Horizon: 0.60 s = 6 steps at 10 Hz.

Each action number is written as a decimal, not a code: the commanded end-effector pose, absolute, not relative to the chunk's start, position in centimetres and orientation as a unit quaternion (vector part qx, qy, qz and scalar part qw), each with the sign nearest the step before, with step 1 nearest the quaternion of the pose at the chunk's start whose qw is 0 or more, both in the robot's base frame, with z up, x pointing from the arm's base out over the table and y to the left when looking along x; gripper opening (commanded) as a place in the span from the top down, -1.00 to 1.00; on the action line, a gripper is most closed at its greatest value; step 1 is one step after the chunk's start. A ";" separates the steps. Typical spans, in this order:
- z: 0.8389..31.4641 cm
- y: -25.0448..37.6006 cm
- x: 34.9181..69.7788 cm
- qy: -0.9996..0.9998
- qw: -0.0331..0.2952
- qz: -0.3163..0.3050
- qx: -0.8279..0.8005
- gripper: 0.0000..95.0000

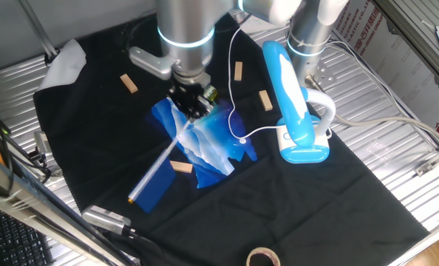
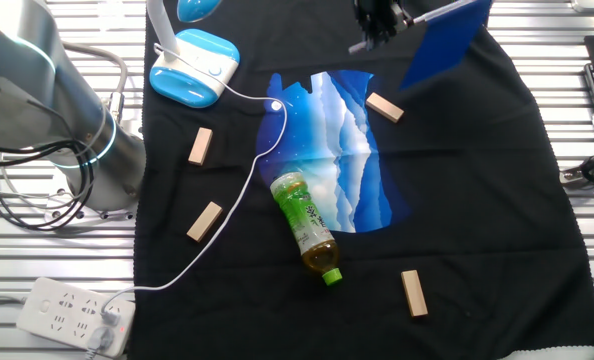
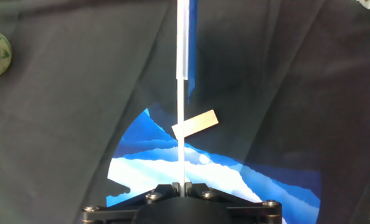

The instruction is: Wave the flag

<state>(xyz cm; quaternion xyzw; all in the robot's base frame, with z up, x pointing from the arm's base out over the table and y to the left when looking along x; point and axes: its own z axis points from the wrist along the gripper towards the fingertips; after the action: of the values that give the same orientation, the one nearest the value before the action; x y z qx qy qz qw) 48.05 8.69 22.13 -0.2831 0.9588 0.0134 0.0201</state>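
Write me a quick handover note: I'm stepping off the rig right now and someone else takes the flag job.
Gripper: shut on the flag's white stick, arm raised above the table.
Flag: off the table, stick pointing out from the fingers, blue cloth hanging above the black cloth near the blue-and-white bag.
Done: flag picked up.
Left: the waving; one moment cannot show whether it has begun.

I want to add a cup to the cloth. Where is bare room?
Bare black cloth lies right of the plastic bag in the other fixed view, above the lone wooden block. It is crowded around the bottle, lamp and cable.
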 end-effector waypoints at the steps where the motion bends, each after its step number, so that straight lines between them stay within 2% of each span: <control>1: 22.8 9.6 48.3 0.959 0.017 0.016 -0.281 1.00; 4: 23.5 17.5 47.5 0.971 0.015 0.008 -0.239 1.00; 5: 23.4 21.0 48.3 0.973 0.011 0.003 -0.229 1.00; 6: 23.5 21.2 48.6 0.974 0.011 0.004 -0.227 1.00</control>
<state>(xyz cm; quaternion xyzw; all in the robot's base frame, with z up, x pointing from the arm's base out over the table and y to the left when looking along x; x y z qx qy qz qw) 48.16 16.55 23.30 -0.2456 0.9692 0.0088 0.0148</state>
